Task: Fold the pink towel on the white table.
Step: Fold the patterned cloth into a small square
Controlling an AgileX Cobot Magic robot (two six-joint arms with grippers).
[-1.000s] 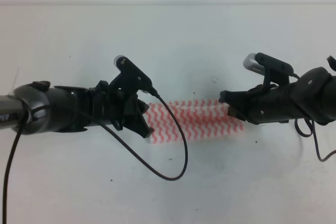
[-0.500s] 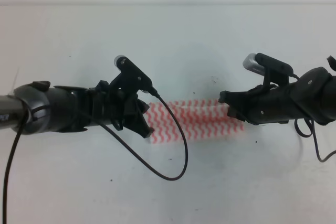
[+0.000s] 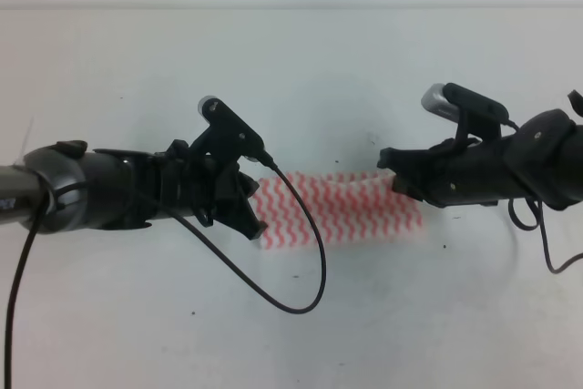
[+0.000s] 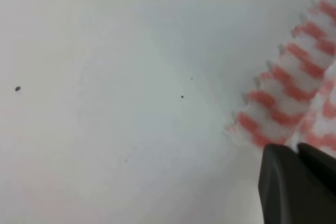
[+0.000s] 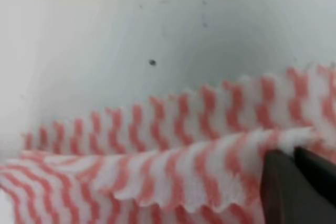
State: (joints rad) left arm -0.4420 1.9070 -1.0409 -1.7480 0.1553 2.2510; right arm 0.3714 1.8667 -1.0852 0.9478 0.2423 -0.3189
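the pink towel (image 3: 342, 209) is laid out as a long narrow strip on the white table (image 3: 291, 70), stretched between the two grippers. its one end is tucked under the left gripper (image 3: 248, 220), the other end is under the right gripper (image 3: 399, 181).

in the left wrist view the left gripper's fingers (image 4: 296, 184) are seen pressed together, with a scalloped edge of the towel (image 4: 286, 95) right at the tips. it looks clamped on the cloth, though the actual pinch point is hidden.

in the right wrist view the right gripper's fingers (image 5: 299, 187) are also closed up tight, and a raised fold of the towel (image 5: 173, 166) is pinched between them. a lower layer is spread flat just beyond that fold.

a black cable (image 3: 305, 252) is looped down from the left arm across the towel.
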